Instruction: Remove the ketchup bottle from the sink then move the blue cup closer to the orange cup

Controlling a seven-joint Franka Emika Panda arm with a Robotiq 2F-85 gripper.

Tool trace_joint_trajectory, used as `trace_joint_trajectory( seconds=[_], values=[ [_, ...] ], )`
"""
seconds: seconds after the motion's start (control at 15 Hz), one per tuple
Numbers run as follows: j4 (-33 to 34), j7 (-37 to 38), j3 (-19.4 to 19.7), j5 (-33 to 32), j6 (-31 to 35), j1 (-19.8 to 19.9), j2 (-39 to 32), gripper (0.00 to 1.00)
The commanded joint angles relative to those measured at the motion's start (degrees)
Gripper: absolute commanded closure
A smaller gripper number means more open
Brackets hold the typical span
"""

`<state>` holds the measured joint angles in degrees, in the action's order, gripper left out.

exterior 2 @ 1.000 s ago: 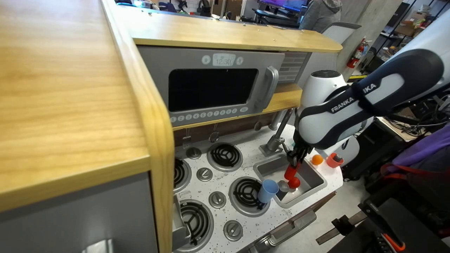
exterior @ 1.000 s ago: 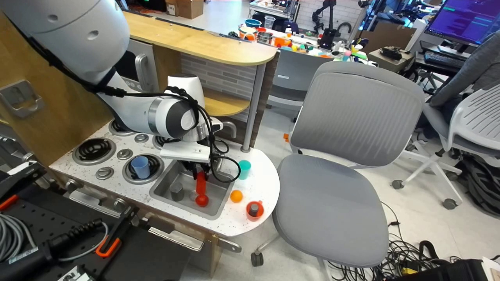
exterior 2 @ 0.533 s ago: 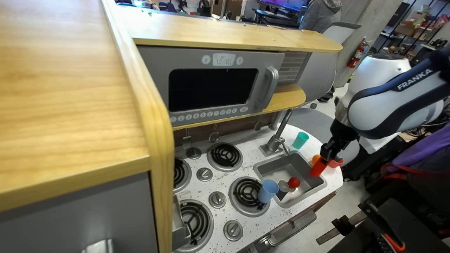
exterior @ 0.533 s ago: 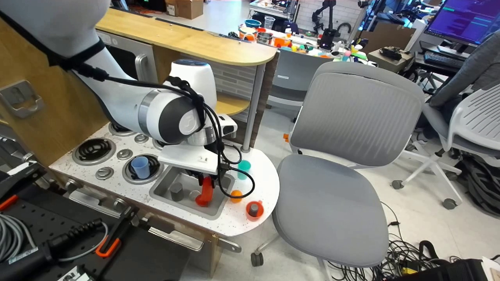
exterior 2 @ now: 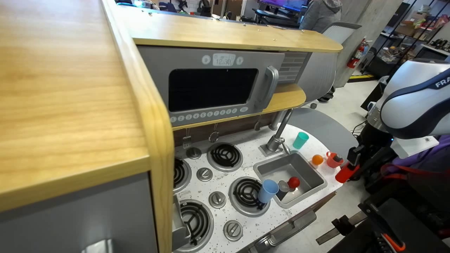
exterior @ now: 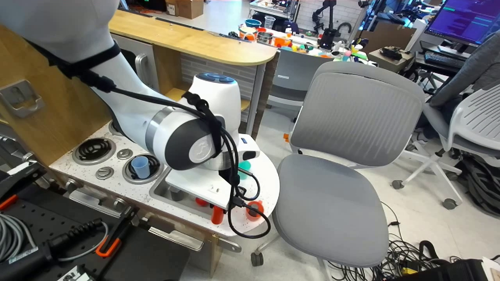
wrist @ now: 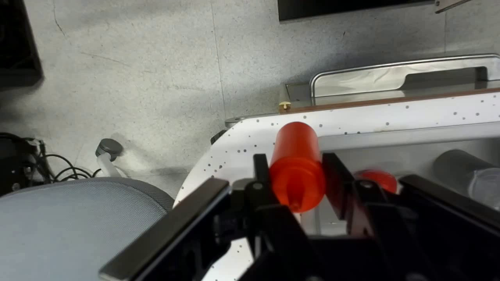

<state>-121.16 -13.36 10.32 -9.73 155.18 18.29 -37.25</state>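
Observation:
The red ketchup bottle (wrist: 297,146) is between the fingers of my gripper (wrist: 295,162), which is shut on it. In an exterior view the bottle (exterior 2: 346,173) hangs tilted at the counter's rounded end, outside the sink (exterior 2: 305,200); the gripper (exterior 2: 353,158) is above it. In an exterior view only the bottle's lower part (exterior: 217,215) shows below the arm. The blue cup (exterior 2: 268,191) stands on a stove burner beside the sink, also seen in an exterior view (exterior: 140,167). The orange cup (exterior 2: 333,160), with a grey object inside, stands near the counter end, close to the bottle.
A red ball (exterior 2: 294,182) and a grey cup (exterior 2: 283,188) are in the sink. An orange ball (exterior 2: 317,160) and a teal cup (exterior 2: 301,140) stand on the counter. The faucet (exterior 2: 276,138) rises behind the sink. A grey chair (exterior: 332,210) is beside the counter.
My gripper has carried the ketchup bottle out of the sink, over its edge, to the counter's rounded end near the orange cup. The blue cup and the other objects have not moved.

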Motion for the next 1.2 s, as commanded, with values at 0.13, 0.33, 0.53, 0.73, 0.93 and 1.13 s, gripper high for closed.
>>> trace_joint_trajectory(
  seconds=[0.13, 0.33, 0.53, 0.73, 0.93, 1.13],
  values=[
    [1.4, 0.1, 0.2, 1.0, 3.5, 0.9, -1.6, 0.87],
    [3.6, 1.4, 1.5, 0.5, 5.7, 0.3, -3.6, 0.87],
    [6.2, 1.9, 2.1, 0.5, 5.9, 0.3, -5.7, 0.87],
    [8.1, 2.1, 1.8, 1.0, 4.7, 0.6, -7.1, 0.87],
    [8.2, 1.5, 1.0, 0.9, 4.6, 0.7, -7.6, 0.87],
    [8.0, 1.6, 0.6, 0.9, 4.9, 0.3, -8.2, 0.87]
  ],
)
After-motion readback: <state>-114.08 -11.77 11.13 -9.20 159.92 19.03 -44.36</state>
